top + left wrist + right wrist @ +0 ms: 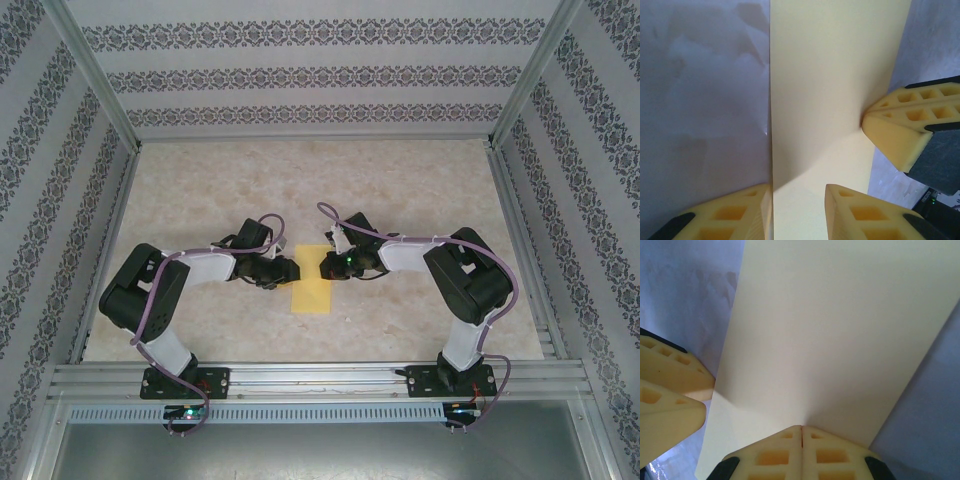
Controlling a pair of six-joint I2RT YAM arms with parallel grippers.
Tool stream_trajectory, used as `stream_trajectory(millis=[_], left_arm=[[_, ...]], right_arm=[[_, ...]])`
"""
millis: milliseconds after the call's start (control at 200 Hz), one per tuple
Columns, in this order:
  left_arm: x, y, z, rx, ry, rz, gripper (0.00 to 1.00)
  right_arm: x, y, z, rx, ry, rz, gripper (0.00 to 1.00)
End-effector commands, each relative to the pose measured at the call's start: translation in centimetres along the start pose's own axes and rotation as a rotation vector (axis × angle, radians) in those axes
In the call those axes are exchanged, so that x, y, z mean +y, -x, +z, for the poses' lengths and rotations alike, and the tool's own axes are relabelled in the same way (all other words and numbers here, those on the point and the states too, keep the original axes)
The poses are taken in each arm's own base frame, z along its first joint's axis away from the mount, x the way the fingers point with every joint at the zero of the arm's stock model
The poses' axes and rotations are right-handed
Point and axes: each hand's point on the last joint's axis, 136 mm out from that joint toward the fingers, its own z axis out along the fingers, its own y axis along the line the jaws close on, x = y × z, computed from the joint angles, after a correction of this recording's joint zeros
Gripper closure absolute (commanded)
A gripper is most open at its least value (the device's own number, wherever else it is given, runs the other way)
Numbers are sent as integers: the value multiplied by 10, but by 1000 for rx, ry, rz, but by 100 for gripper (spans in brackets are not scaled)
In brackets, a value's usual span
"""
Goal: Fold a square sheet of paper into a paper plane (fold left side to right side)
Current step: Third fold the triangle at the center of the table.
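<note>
1. Striped, patterned walls (320, 75) enclose a pale marbled table (400, 200) on three sides. A metal rail (320, 378) runs along the near edge and carries both arm bases.
2. Square sheet of paper (312, 295): plain yellow, lying flat on the table near its middle, between the two arms. From above it reads as a narrow rectangle, longer from near to far than from side to side.
3. Left gripper (288, 270): extends in from the left and meets the sheet's left long edge. In the left wrist view its jaws stand apart. One finger is at the paper's left edge and the other is on the yellow surface, with a band of paper showing between them. Whether the outer finger sits under that edge or merely beside it cannot be judged from this angle.
4. Right gripper (326, 267): extends in from the right, opposite the left one. In the right wrist view its two fingers are clenched pad against pad. Their joined tip presses down on the sheet's face, close to its right-hand edge.
5. Both grippers sit near each other over the far half of the sheet, with their tips apart. The near half of the sheet lies bare.
</note>
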Motion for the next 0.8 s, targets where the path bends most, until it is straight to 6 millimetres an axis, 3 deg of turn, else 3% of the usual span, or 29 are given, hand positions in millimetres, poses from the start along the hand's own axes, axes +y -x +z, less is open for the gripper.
stream_trajectory(millis=[0, 390, 680, 794], left_arm=[[-13, 3, 2, -1, -40, 8, 67], [-20, 7, -1, -25, -65, -1, 70], [-19, 3, -2, -20, -60, -7, 87], [-19, 2, -3, -23, -52, -23, 97]], right_arm=[[-15, -12, 6, 55, -35, 34, 99], [-14, -11, 5, 52, -32, 30, 99], [-7, -2, -2, 14, -18, 12, 97], [1, 9, -13, -35, -12, -27, 89]])
